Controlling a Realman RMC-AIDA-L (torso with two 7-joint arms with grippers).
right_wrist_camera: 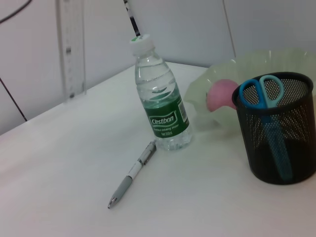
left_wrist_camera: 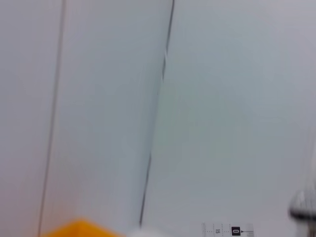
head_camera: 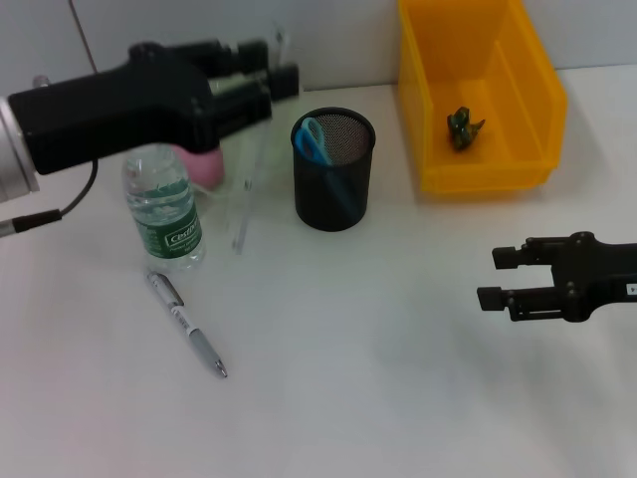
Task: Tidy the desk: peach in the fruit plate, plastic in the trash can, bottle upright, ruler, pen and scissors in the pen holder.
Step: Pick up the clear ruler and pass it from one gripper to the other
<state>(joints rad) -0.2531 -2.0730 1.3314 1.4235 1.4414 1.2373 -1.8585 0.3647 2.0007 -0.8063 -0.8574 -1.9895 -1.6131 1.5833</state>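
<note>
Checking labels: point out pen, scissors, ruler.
pen (head_camera: 188,340), head view, mid barrel.
scissors (right_wrist_camera: 261,92), right wrist view, between the handle loops.
ruler (right_wrist_camera: 70,49), right wrist view, middle of the clear strip.

One bottle (head_camera: 163,211), one pen (head_camera: 187,324), one ruler (head_camera: 251,189), one scissors (head_camera: 317,142), one peach (right_wrist_camera: 220,96).
</note>
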